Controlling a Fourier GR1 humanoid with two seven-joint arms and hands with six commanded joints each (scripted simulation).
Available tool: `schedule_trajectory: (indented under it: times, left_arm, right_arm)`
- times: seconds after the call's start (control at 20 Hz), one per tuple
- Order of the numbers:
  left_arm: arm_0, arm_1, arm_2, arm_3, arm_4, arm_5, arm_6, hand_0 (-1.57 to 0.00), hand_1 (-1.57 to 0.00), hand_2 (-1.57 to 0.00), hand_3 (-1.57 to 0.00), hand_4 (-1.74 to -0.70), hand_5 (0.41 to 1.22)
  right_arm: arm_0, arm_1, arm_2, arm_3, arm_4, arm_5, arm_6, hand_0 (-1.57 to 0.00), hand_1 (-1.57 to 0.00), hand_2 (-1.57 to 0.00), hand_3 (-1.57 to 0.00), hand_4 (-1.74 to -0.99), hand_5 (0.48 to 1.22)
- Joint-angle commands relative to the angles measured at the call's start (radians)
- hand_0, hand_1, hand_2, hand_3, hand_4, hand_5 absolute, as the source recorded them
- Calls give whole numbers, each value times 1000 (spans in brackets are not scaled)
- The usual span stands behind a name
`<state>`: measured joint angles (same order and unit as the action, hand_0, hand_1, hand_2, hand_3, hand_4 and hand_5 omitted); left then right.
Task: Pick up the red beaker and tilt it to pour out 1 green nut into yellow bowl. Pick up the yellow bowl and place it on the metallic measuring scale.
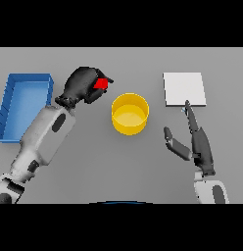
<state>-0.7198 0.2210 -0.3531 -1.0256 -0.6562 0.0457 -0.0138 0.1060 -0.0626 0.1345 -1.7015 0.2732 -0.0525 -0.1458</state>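
Left hand [83, 84]: fingers curled round the red beaker [101, 84], which shows only as a small red patch between the fingers; hand and beaker sit just left of the yellow bowl [130, 113], slightly farther back, not touching it. No green nut discernible in the bowl. Right hand [196, 141]: to the right of the bowl, fingers straight, thumb spread apart, holding nothing. Metallic measuring scale [184, 88]: right of the bowl and behind it; right fingertips reach its near edge. Blue bin [13, 110]: far left of the bowl.
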Motion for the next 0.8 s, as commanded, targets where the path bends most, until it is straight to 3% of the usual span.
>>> schedule_trajectory:
  times: [0.0, 0.2, 0.4, 0.45, 0.75]
  left_arm:
    - [-41, 14, -39, 13, -42, -29, 6, -1567, -1567, -1567, -1566, -1739, 1166]
    - [-154, 39, -177, 72, -171, -139, 9, -1569, -1570, -1569, -1569, -1740, 1199]
    - [-261, 49, -293, 138, -286, -252, 1, -1570, -1570, -1570, -1570, -1582, 1212]
    - [-289, 32, -315, 170, -314, -272, 9, -1570, -1571, -1571, -1570, -1612, 1214]
    - [-392, 16, -449, 275, -463, -326, -40, -1571, -1571, -1571, -1571, -1705, 1219]
  right_arm:
    - [5, 3, 5, -4, 5, -1, 0, 1, 1, 1, 1, -1062, 690]
    - [-1, 11, 7, 1, 18, -14, 9, 1, 1, 1, 1, -1068, 689]
    - [7, 20, 13, 5, 10, -7, -8, 1, 1, 1, 1, -1063, 681]
    - [1, 26, 12, 3, 4, -6, 16, 1, 1, 1, 1, -1060, 675]
    - [14, 12, 21, -5, 10, 9, 5, 1, 1, 1, 1, -1069, 689]
